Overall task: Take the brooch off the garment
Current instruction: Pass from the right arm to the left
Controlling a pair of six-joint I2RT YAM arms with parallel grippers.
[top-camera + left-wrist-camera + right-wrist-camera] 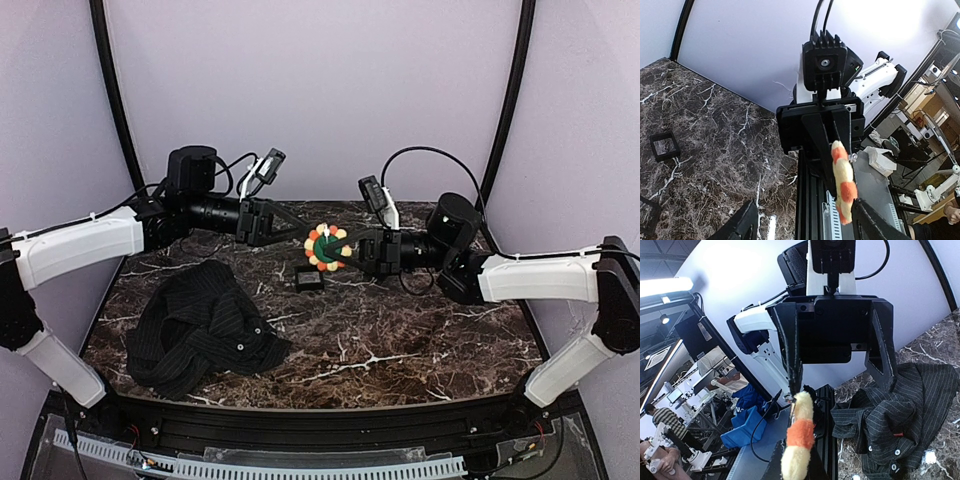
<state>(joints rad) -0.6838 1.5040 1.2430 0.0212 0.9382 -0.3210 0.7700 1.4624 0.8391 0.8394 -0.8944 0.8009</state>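
Observation:
The brooch (327,247), a round flower of orange and cream petals, hangs in the air between my two grippers over the back of the table. My right gripper (352,251) is shut on it; the right wrist view shows the brooch (799,440) edge-on between that gripper's (800,467) dark fingers. My left gripper (293,234) faces it with jaws spread wide. In the left wrist view the brooch (844,181) sits close to the right-hand finger (867,220), apart from the other. The garment (200,328), black with pale pinstripes and buttons, lies crumpled on the table's left, free of both grippers; it also shows as the garment (905,415).
A small black square box (309,282) lies on the marble table (400,340) just below the brooch, also seen as the box (665,146). The black front rail (320,425) runs along the near edge.

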